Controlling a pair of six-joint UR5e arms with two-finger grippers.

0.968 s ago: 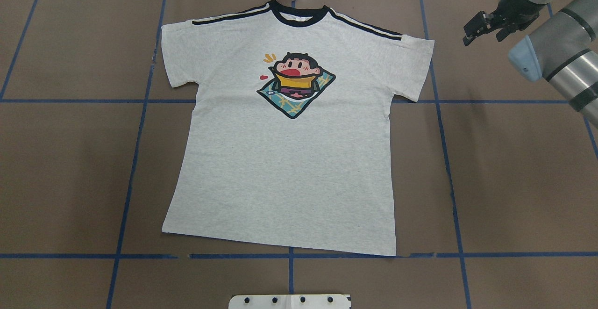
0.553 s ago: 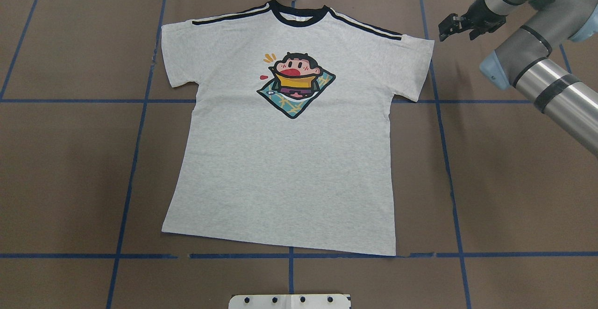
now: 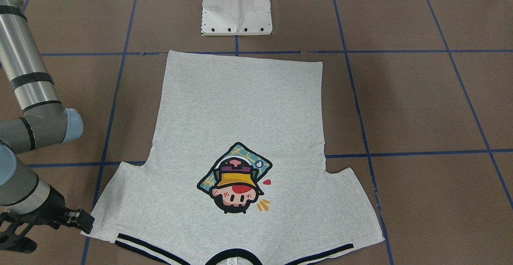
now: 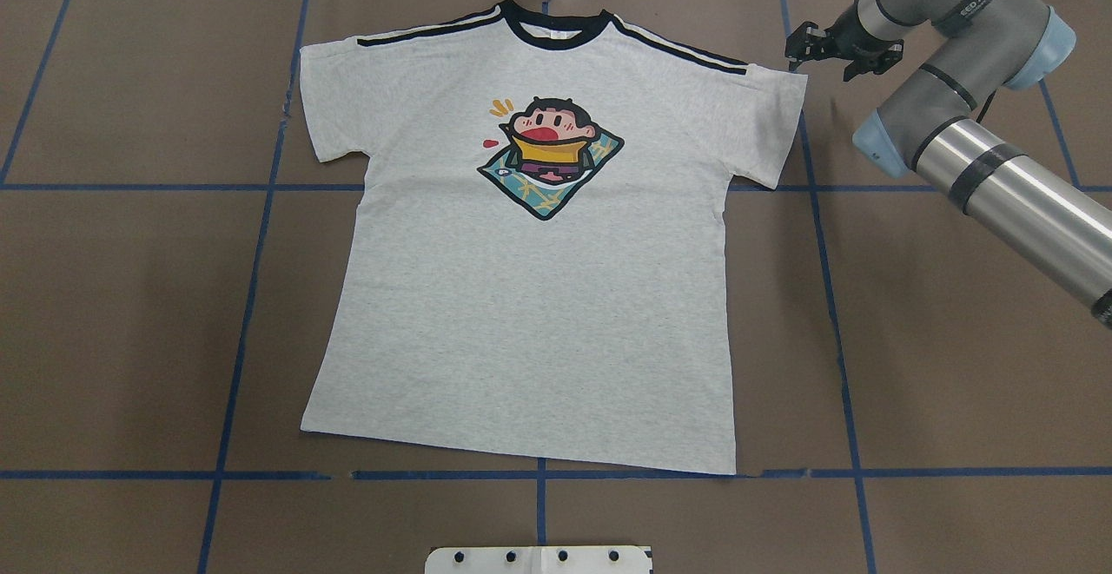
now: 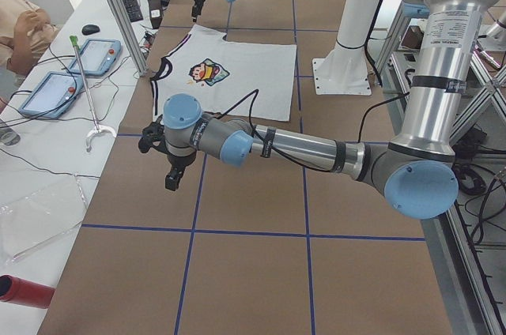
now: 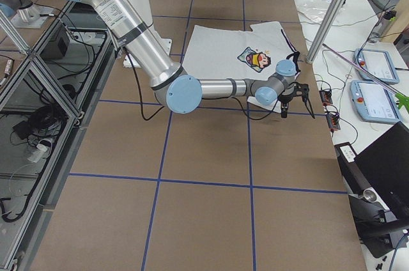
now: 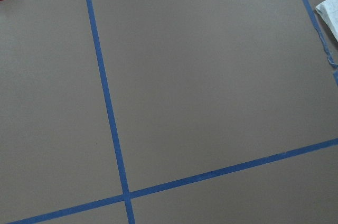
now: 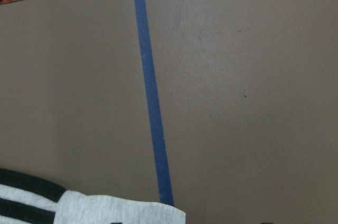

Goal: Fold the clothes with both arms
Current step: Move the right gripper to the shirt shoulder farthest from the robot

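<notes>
Since a second ago, the right tool (image 4: 825, 53) has travelled inward to the far corner of the sleeve on the robot's right; its fingers are spread, holding nothing. One heather-grey T-shirt (image 4: 530, 322) lies flat, print up, on the brown surface (image 4: 956, 339), which is gridded with blue tape (image 4: 253, 279). The hem is nearest the robot, the black collar (image 4: 552, 36) farthest. The left tool (image 5: 171, 181) hangs well apart from the shirt; released or clenched cannot be told.
</notes>
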